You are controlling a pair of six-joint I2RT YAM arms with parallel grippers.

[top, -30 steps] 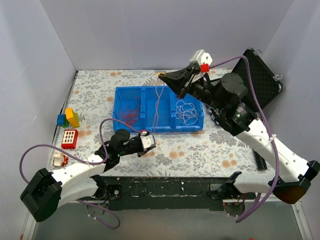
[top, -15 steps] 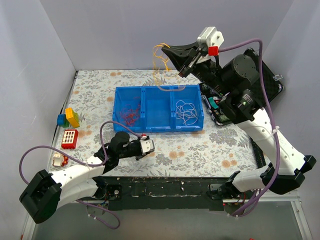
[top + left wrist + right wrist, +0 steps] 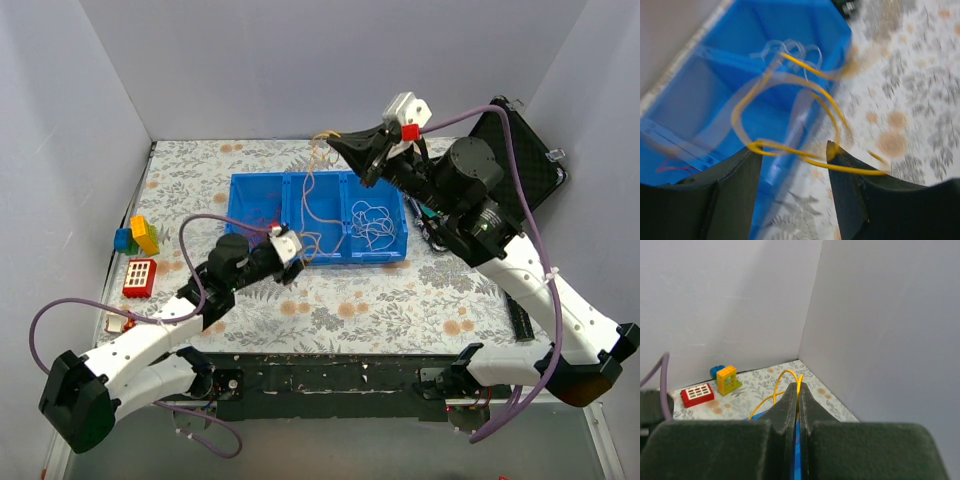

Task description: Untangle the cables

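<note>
Flowered table [image 3: 400, 300], blue bin [image 3: 370, 257] with 3 compartments | right gripper [image 3: 336, 146] clenched on yellow cable [image 3: 757, 146], raised over bin's far edge, cable hanging into middle compartment | left gripper [image 3: 292, 247] spread apart at bin's near wall, cable crossing between its fingers | red cable [image 3: 258, 225] left compartment, white cable [image 3: 372, 222] right

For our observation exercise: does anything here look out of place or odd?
The yellow cable hangs from the shut right gripper above the blue tray and spills over its near rim, through the open left gripper, while the red cable and white cable lie in their compartments.
</note>
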